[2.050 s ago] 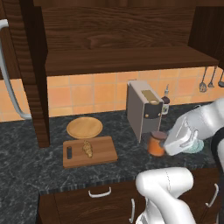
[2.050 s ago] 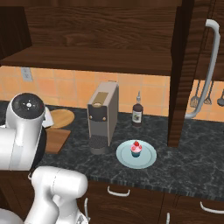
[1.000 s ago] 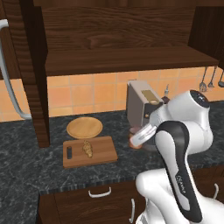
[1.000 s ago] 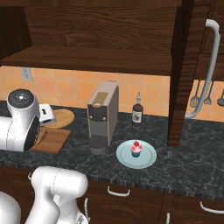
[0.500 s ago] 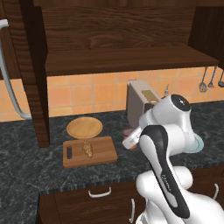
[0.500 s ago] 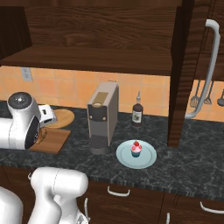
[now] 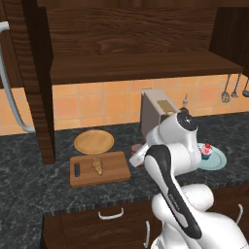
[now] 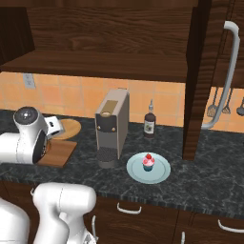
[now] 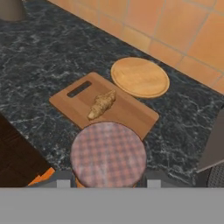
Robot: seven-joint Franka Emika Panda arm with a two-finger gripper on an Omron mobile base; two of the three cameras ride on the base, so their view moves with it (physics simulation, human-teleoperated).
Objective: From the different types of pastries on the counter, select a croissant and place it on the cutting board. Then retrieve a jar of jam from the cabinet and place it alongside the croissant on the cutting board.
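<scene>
The croissant lies near the middle of the wooden cutting board, also seen as croissant on the cutting board. My gripper is shut on the jar of jam, whose pink checked lid faces the hand camera. The jar hangs above the counter just off the board's right edge. In the left base view the gripper sits between the board and the coffee machine, with a bit of the jar showing. The white hand stands over the board's corner.
A round wooden plate lies behind the board. Right of the coffee machine stand a dark bottle and a blue plate with a cupcake. The open dark cabinet shelf hangs overhead.
The arm has swung left from the right side of the coffee machine, carrying the jar of jam to the cutting board's right edge. The croissant has stayed put.
</scene>
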